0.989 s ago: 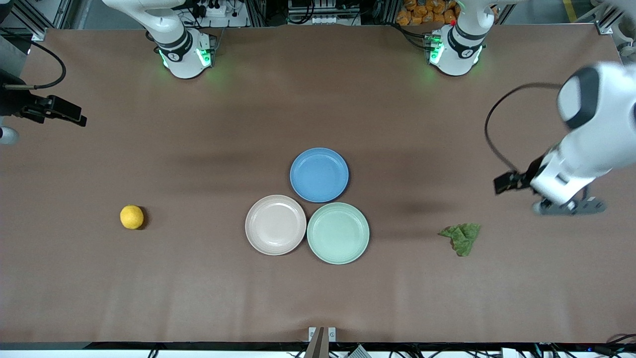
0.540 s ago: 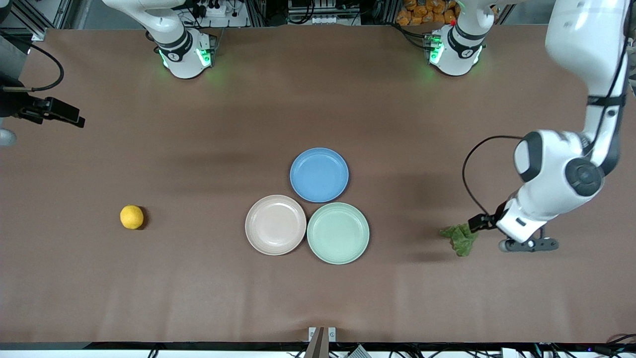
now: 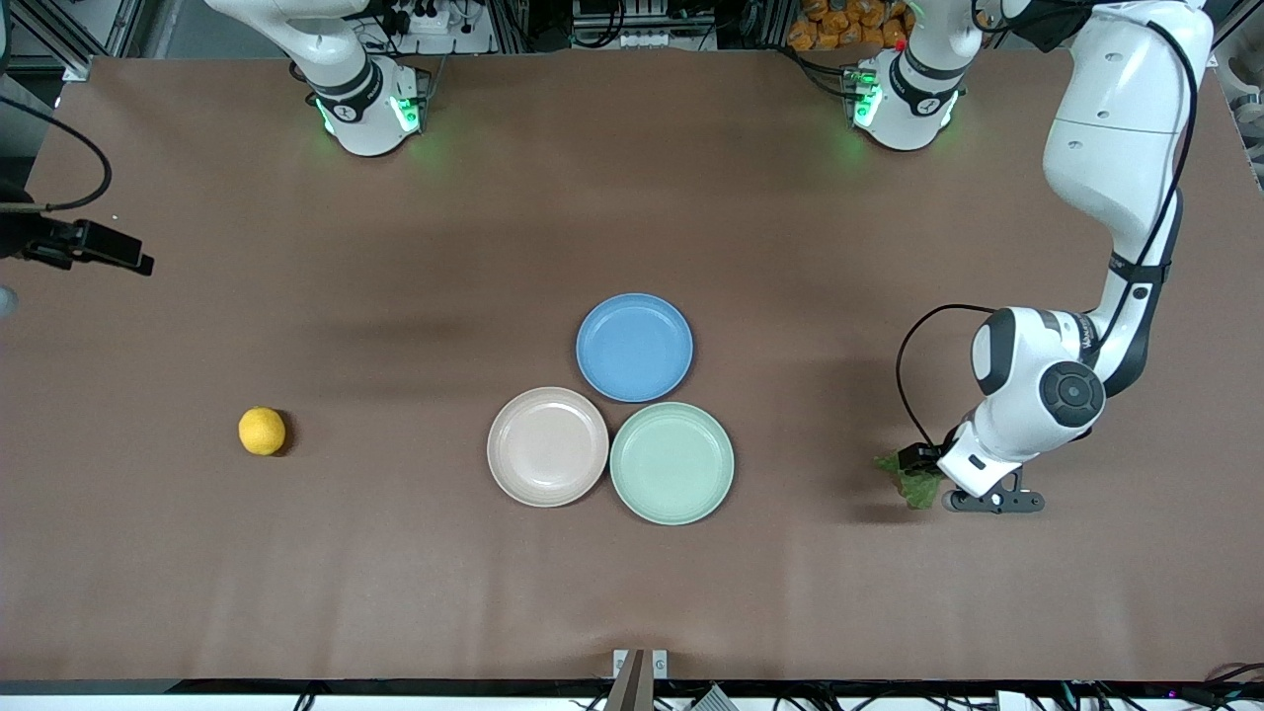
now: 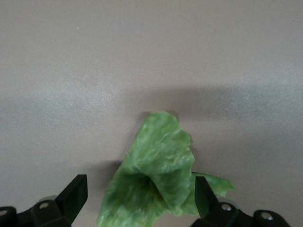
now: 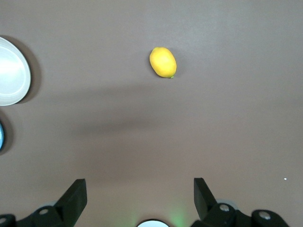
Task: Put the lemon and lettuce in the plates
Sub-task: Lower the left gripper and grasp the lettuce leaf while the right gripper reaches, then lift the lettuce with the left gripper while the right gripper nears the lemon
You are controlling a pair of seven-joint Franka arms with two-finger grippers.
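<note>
The lettuce (image 3: 907, 480) lies on the table toward the left arm's end, partly hidden under my left gripper (image 3: 938, 474). In the left wrist view the open left gripper (image 4: 138, 191) is low over the lettuce (image 4: 161, 151), one finger on either side, not closed on it. The lemon (image 3: 262, 432) lies toward the right arm's end. It also shows in the right wrist view (image 5: 163, 62), apart from my open, empty right gripper (image 5: 139, 189). The beige-pink plate (image 3: 548, 446) and the mint green plate (image 3: 671, 462) sit empty, side by side, mid-table.
A blue plate (image 3: 634, 347) sits empty, close to both other plates and farther from the front camera. The right arm's hand (image 3: 84, 244) hangs at the table's edge at the right arm's end. The rest is bare brown table (image 3: 395, 573).
My left arm has swung in from the table's end and come down over the lettuce, which lay uncovered before. The right arm's hand has shifted slightly. Lemon and plates have not moved.
</note>
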